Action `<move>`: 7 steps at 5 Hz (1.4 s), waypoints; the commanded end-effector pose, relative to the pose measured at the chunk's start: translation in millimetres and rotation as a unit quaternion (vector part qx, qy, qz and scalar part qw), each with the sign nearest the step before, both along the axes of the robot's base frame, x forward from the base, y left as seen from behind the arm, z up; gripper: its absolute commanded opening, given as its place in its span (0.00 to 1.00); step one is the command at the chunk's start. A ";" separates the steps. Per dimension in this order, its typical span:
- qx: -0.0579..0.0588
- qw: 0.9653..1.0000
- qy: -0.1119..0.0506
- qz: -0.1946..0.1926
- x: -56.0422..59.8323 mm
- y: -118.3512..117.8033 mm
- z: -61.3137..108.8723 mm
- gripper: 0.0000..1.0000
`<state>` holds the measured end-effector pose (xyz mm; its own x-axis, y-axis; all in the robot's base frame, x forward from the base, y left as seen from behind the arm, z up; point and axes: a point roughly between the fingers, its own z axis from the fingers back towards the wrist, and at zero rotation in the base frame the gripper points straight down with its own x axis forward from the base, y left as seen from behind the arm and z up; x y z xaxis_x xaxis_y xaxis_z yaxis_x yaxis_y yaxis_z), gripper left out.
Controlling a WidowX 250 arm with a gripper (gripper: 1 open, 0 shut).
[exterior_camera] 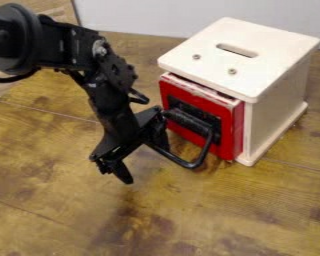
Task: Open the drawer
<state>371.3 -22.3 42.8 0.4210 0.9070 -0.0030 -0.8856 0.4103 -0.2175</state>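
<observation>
The drawer [224, 124] is a red front with a dark recessed centre, set in the left face of a cream wooden cube [263, 70]. Its black loop handle [190, 163] hangs out and down toward the table. My black arm reaches in from the upper left. The gripper [113, 166] points down at the tabletop, at the handle, with one finger hooked in its loop. Its dark fingers blur together, so whether they are open or shut does not show. Nothing is seen held in them.
The cube stands at the right on a worn wooden table [69, 220]. The cube's top panel has a slot [238, 47] and two small screws.
</observation>
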 end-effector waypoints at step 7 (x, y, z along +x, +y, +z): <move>0.020 0.996 -0.023 0.085 3.8 58.1 27.8 0.00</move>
<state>367.9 -8.0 45.1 0.3442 0.9389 -0.0014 -0.9217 0.3376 -0.1913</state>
